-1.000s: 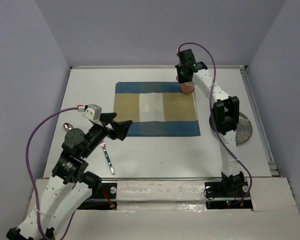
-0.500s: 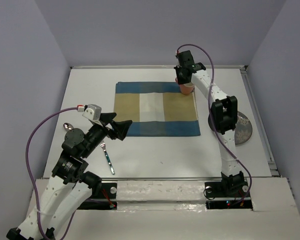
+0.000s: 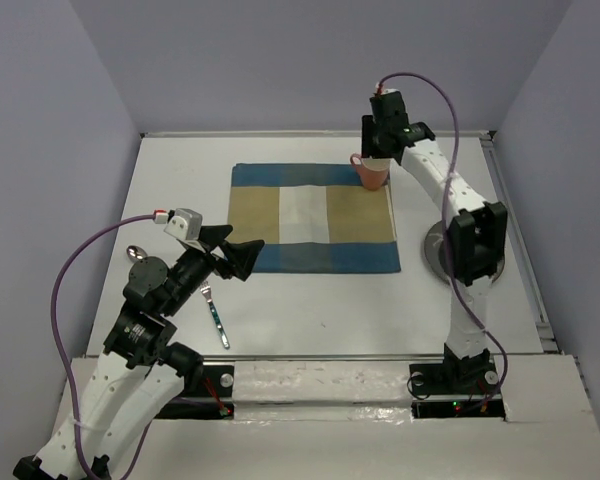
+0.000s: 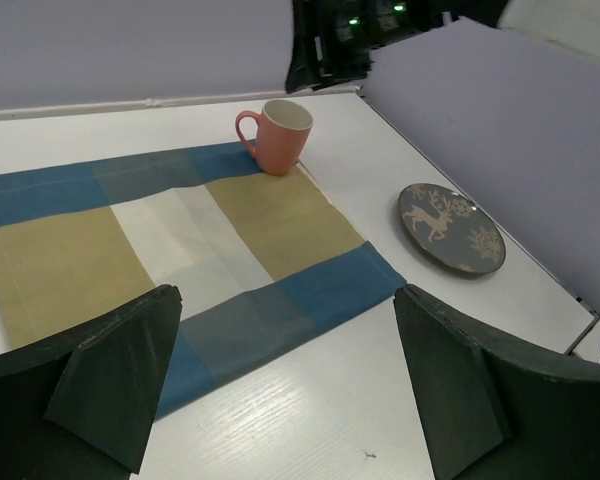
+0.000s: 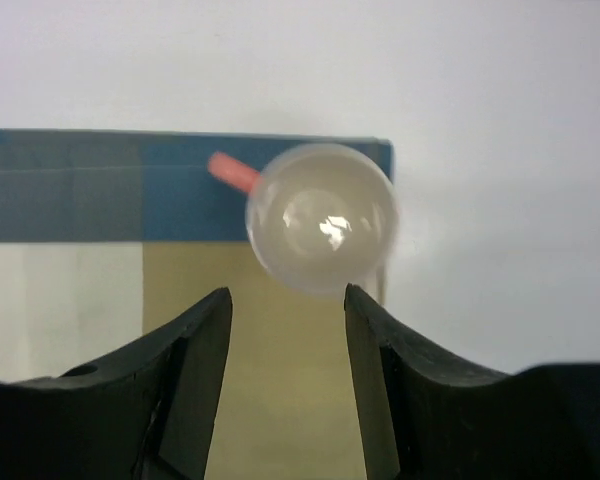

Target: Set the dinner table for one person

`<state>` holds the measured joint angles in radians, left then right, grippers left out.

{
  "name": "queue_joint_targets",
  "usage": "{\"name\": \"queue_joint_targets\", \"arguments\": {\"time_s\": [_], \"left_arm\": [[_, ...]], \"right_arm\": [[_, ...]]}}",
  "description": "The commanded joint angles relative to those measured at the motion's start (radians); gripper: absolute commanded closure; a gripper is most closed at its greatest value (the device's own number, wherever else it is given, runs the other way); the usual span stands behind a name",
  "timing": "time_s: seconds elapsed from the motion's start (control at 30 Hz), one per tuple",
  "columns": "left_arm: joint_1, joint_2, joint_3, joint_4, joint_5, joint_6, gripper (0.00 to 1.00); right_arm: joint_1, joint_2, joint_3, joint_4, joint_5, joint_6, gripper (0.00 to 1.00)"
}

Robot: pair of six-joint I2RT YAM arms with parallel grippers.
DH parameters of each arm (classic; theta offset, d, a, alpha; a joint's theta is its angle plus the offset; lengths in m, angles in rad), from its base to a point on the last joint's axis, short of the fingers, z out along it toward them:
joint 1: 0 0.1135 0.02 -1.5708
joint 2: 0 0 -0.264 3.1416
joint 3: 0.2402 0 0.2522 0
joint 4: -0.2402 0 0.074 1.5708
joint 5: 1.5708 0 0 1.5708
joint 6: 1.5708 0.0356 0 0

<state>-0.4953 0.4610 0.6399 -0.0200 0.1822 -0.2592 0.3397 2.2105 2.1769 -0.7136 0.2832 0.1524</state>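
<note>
2 arms are being seen over the dinner table (image 3: 320, 310), the white tabletop that is taking up the middle of the top view, from the grey wall at the top down to the arm bases at the bottom. A blue, tan and white mat (image 3: 310, 218) is being carried by it just above the centre of the frame. A pink mug (image 4: 278, 135) is being shown upright at the mat's upper right corner, its handle pointing toward the left of the frame. The right gripper (image 5: 287, 300) is being held above this mug, jaws partly open and nothing gripped; in the right wrist view the mug is being shown blurred, just beyond the fingertips. The left gripper (image 4: 285, 300) is being held off the table at the left of the top view, jaws wide and holding nothing. A grey plate (image 4: 450, 228) with a deer pattern is being partly hidden by the right arm at the right. A fork (image 3: 216, 318) and a spoon (image 3: 137, 253) are being shown lying at the lower left, apart from the mat.
</note>
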Motion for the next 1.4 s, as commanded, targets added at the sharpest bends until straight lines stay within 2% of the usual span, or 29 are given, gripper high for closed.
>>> {"name": "queue_joint_targets", "arguments": {"time_s": [0.0,0.03,0.13,0.17,0.2,0.23,0.27,0.33,0.37,0.4,0.47,0.57,0.6,0.77,1.03,1.17,1.23,1.3,1.33,1.37], "left_arm": [[0.001,-0.033,0.023,0.035,0.007,0.011,0.01],[-0.003,-0.036,0.024,0.034,0.005,0.012,0.01],[-0.028,-0.051,0.023,0.032,-0.006,0.015,0.01],[-0.043,-0.056,0.024,0.032,-0.01,0.017,0.01],[-0.052,-0.058,0.024,0.031,-0.009,0.018,0.01],[-0.061,-0.062,0.024,0.031,-0.012,0.018,0.01],[-0.077,-0.067,0.024,0.031,-0.012,0.018,0.01],[-0.089,-0.071,0.024,0.031,-0.016,0.02,0.01],[-0.098,-0.077,0.024,0.031,-0.021,0.021,0.01],[-0.101,-0.082,0.024,0.029,-0.023,0.021,0.01],[-0.107,-0.093,0.024,0.026,-0.032,0.023,0.01],[-0.121,-0.096,0.024,0.026,-0.036,0.021,0.01],[-0.127,-0.096,0.023,0.026,-0.036,0.023,0.01],[-0.138,-0.1,0.023,0.023,-0.041,0.025,0.01],[-0.138,-0.099,0.024,0.023,-0.041,0.025,0.01],[-0.135,-0.093,0.024,0.023,-0.043,0.025,0.01],[-0.131,-0.09,0.024,0.023,-0.041,0.026,0.01],[-0.127,-0.085,0.024,0.023,-0.039,0.025,0.01],[-0.126,-0.084,0.023,0.023,-0.039,0.025,0.01],[-0.124,-0.082,0.023,0.023,-0.039,0.025,0.01]], "right_arm": [[-0.044,-0.479,-0.465,0.3,0.145,0.255,0.5],[-0.062,-0.618,-0.684,0.342,0.154,0.341,0.52],[-0.177,-0.811,-0.984,0.448,0.168,0.479,0.56],[-0.261,-0.933,-1.154,0.471,0.169,0.56,0.61],[-0.306,-0.992,-1.23,0.479,0.163,0.597,0.63],[-0.361,-1.099,-1.36,0.493,0.148,0.648,0.7],[-0.463,-1.148,-1.414,0.491,0.113,0.67,0.73],[-0.562,-1.233,-1.502,0.49,0.087,0.697,0.73],[-0.656,-1.296,-1.57,0.485,0.052,0.72,0.71],[-0.657,-1.324,-1.598,0.483,0.019,0.73,0.7],[-0.763,-1.356,-1.64,0.482,-0.033,0.737,0.63],[-0.859,-1.336,-1.68,0.482,-0.09,0.739,0.46],[-0.887,-1.297,-1.692,0.485,-0.158,0.737,0.44],[-1.018,-1.201,-1.776,0.589,-0.354,0.725,0.42],[-1.027,-1.08,-1.833,0.787,-0.527,0.746,0.41],[-1.027,-0.967,-1.882,0.948,-0.654,0.792,0.41],[-1.027,-0.942,-1.905,1.006,-0.674,0.818,0.44],[-1.027,-0.928,-1.934,1.069,-0.668,0.826,0.56],[-1.027,-0.927,-1.944,1.082,-0.667,0.831,0.65],[-1.027,-0.93,-1.953,1.115,-0.665,0.835,0.8]]}}
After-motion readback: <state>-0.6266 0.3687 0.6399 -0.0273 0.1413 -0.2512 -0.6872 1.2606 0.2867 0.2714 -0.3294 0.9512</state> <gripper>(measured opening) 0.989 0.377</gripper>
